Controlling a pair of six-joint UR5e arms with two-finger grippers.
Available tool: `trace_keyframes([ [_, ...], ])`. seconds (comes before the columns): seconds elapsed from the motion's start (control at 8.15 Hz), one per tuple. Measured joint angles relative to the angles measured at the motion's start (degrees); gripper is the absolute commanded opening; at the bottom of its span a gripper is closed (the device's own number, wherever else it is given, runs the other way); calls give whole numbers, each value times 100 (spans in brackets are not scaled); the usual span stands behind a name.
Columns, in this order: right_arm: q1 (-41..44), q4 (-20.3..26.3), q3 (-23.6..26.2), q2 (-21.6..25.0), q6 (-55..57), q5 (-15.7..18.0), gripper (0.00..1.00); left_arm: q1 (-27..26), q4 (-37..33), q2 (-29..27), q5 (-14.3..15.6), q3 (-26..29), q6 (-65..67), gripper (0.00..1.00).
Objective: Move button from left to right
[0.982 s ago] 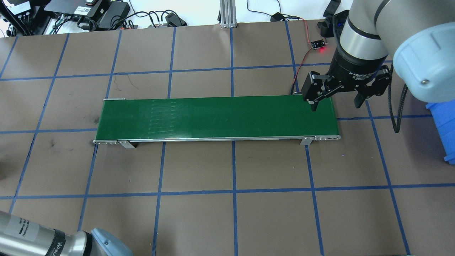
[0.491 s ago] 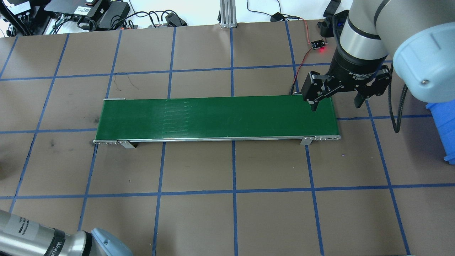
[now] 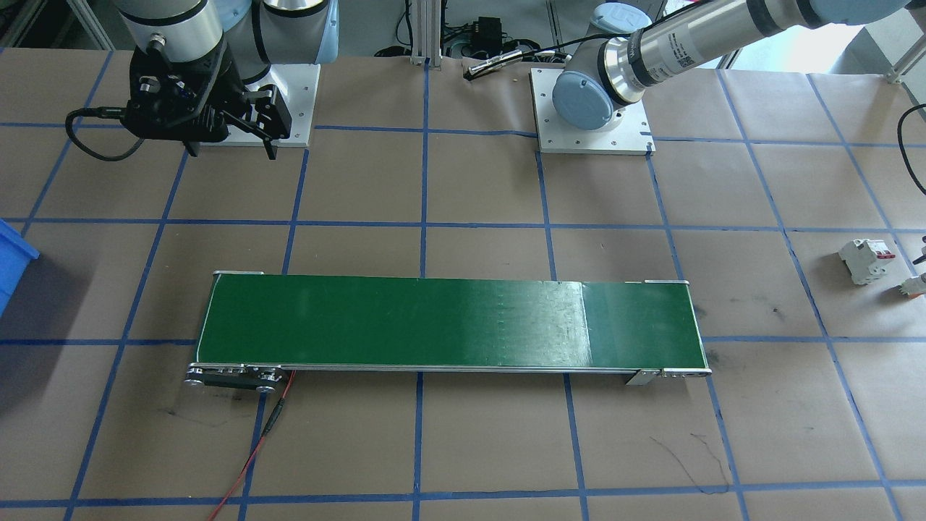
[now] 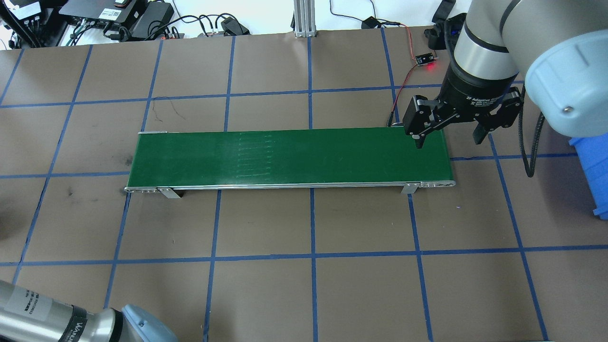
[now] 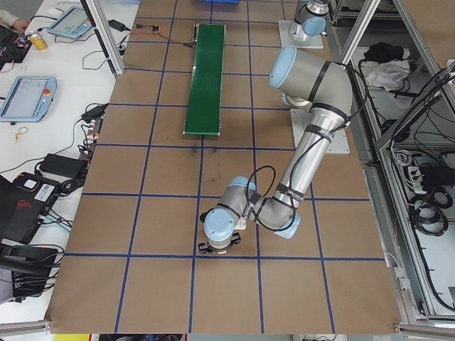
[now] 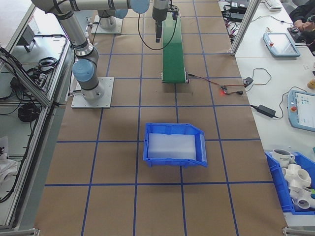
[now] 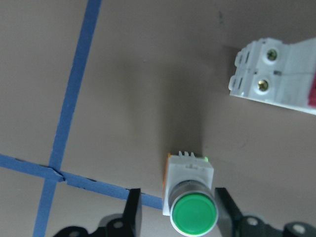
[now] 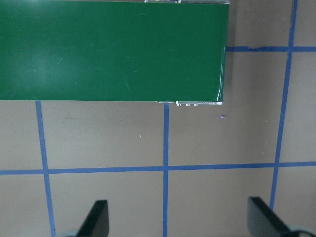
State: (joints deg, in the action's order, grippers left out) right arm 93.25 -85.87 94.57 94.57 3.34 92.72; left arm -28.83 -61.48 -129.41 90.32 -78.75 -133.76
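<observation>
The left gripper (image 7: 177, 217) hangs low over the brown paper table (image 4: 266, 294), at the robot's far left end, its jaws spread wide on either side of the button (image 7: 190, 197). The button lies on the table on a blue tape line (image 7: 29, 165), green cap towards the camera; each black finger (image 7: 132, 210) stands just clear of its white body, though contact lower down cannot be ruled out from this angle. Just beyond it to the right in the wrist view lies a white circuit breaker (image 7: 276, 79) with a red edge. In the front-facing view the breaker (image 3: 863, 260) sits well to the side of the green belt (image 3: 448, 324), with the button (image 3: 913, 286) near it at the frame's edge.

The right gripper (image 4: 449, 135) hovers wide open and empty above the belt's (image 4: 285, 156) right end. A blue bin (image 6: 174, 143) stands on the table farther right, apart from the belt.
</observation>
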Motion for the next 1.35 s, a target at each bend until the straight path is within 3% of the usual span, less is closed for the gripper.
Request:
trace_keyframes([
  [0.25, 0, 6, 0, 0, 10, -6, 100, 0, 4, 3, 30, 0, 11, 0],
  [0.61, 0, 9, 0, 0, 2, -1, 100, 0, -150, 184, 236, 49, 133, 0],
  [0.86, 0, 5, -3, 0, 0, -4, 100, -40, -759, 722, 272, 94, 531, 0],
  [1.35, -8, 0, -9, 0, 0, 2, 100, -800, -2047, 2164, -173, 62, 3390, 0],
])
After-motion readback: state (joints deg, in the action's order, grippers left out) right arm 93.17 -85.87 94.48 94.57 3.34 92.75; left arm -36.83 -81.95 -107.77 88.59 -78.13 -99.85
